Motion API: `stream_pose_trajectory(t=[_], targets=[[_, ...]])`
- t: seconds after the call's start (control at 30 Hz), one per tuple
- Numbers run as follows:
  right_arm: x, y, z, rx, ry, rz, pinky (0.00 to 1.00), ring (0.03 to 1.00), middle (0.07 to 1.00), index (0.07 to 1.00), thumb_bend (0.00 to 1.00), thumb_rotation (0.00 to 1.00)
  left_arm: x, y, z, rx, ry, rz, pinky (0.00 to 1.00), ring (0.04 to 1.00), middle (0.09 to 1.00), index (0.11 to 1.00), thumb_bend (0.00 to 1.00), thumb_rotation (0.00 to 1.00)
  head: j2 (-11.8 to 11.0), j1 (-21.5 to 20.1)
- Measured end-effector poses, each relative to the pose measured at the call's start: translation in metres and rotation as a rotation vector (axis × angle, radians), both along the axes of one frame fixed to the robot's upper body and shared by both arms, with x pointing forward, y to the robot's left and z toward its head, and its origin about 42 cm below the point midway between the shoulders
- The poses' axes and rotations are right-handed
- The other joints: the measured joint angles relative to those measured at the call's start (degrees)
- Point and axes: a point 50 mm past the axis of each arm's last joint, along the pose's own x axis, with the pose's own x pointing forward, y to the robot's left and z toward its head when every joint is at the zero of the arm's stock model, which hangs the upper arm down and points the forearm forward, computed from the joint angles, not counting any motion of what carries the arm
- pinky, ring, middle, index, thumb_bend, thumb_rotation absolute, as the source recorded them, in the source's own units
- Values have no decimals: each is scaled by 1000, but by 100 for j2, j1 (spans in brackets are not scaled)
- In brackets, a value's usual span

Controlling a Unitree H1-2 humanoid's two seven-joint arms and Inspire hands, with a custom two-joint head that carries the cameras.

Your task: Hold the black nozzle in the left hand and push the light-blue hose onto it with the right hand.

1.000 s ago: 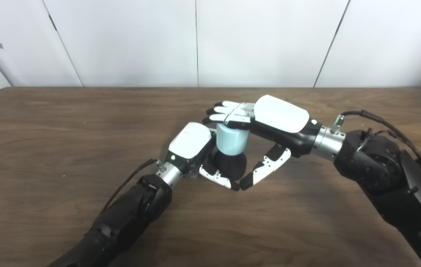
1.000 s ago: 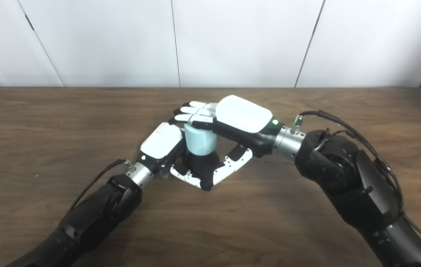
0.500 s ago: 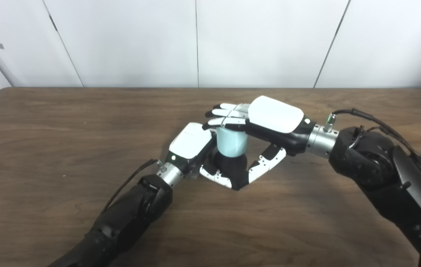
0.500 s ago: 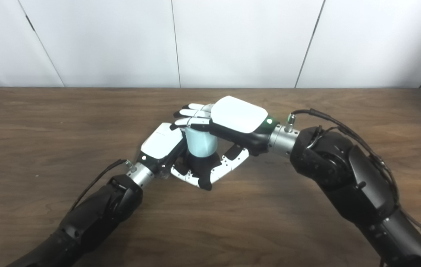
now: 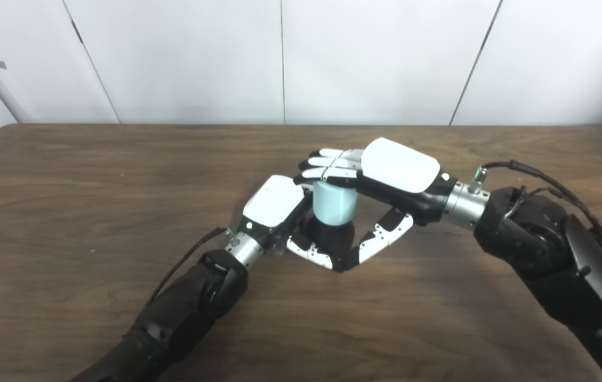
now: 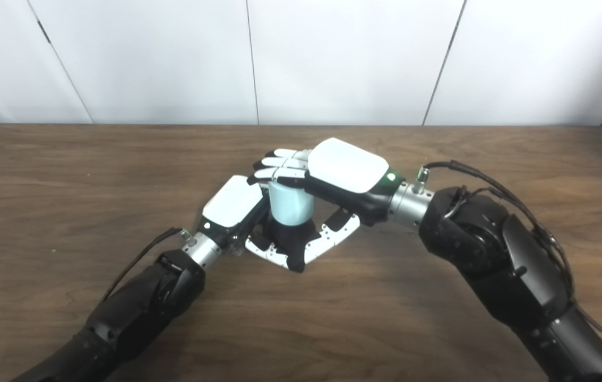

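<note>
The black nozzle (image 5: 327,237) stands upright on the wooden table (image 5: 94,175), and my left hand (image 5: 275,204) is shut around it from the left, thumb curling along its front. The short light-blue hose (image 5: 334,204) sits on top of the nozzle, its lower rim over the black part. My right hand (image 5: 395,168) comes in from the right with its fingers (image 5: 327,165) lying flat across the hose's top. Its thumb (image 5: 380,241) hangs apart, slanting down toward the left thumb's tip. How deep the hose is seated is hidden.
The table's far edge (image 6: 301,126) meets a white panelled wall. A thin black cable (image 5: 189,254) runs along my left forearm, and another cable (image 5: 556,185) loops over my right forearm.
The right hand swayed slightly to the left over the hose and came back to the right. Hose, nozzle and left hand have barely moved.
</note>
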Motion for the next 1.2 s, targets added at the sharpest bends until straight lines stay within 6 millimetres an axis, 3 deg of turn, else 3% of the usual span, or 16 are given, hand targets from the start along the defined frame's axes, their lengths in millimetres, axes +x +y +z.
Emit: stream_pose_trajectory(t=[0.13, 0.33, 0.4, 0.5, 0.63, 0.83, 0.93, 1.03, 1.1, 1.13, 1.2], targets=[[-1, -4, -2, 25, 8, -18, 823, 938, 974, 972, 733, 768, 0, 0, 0, 0, 0, -1, 320, 421, 473, 484, 528, 0, -26, 0], [-2, -7, -12, 263, 46, -75, 621, 802, 885, 917, 626, 497, 0, -1, 0, -1, 2, -1, 317, 417, 473, 484, 528, 0, -61, -17], [1, -7, -13, 367, 68, -99, 570, 772, 865, 890, 603, 450, 0, -1, 0, -2, 2, -1, 311, 413, 473, 484, 528, 0, -70, -35], [3, -4, -7, 504, 66, -136, 541, 772, 863, 874, 553, 453, 1, -2, 0, -3, 5, -1, 314, 420, 473, 484, 528, 0, -97, -35], [6, -2, -8, 523, 92, -182, 615, 844, 927, 945, 611, 501, 4, -5, -1, -1, 9, -6, 320, 423, 473, 484, 528, 0, -123, 0], [7, -9, -14, 586, 112, -254, 599, 811, 953, 992, 616, 726, 4, -5, -1, -2, 10, -7, 320, 434, 473, 484, 528, 0, -123, -17], [12, -14, -17, 713, 176, -318, 563, 742, 890, 940, 589, 705, 4, -5, -1, -3, 11, -7, 332, 442, 473, 484, 528, 0, -123, -18], [15, -18, -18, 823, 260, -399, 452, 602, 747, 801, 473, 473, 4, -5, -1, -3, 11, -7, 332, 441, 473, 484, 528, 0, -123, -18], [16, -22, -21, 877, 320, -464, 411, 550, 684, 734, 446, 369, 4, -5, -1, -2, 10, -7, 313, 430, 473, 485, 528, 0, -132, 9], [15, -24, -23, 908, 362, -491, 384, 526, 662, 705, 442, 338, 4, -5, -1, -2, 10, -7, 300, 413, 473, 484, 528, 0, -141, 17], [12, -32, -30, 984, 448, -541, 361, 500, 640, 673, 460, 384, 4, -5, -1, -2, 10, -7, 288, 402, 473, 484, 528, 0, -132, 26]])
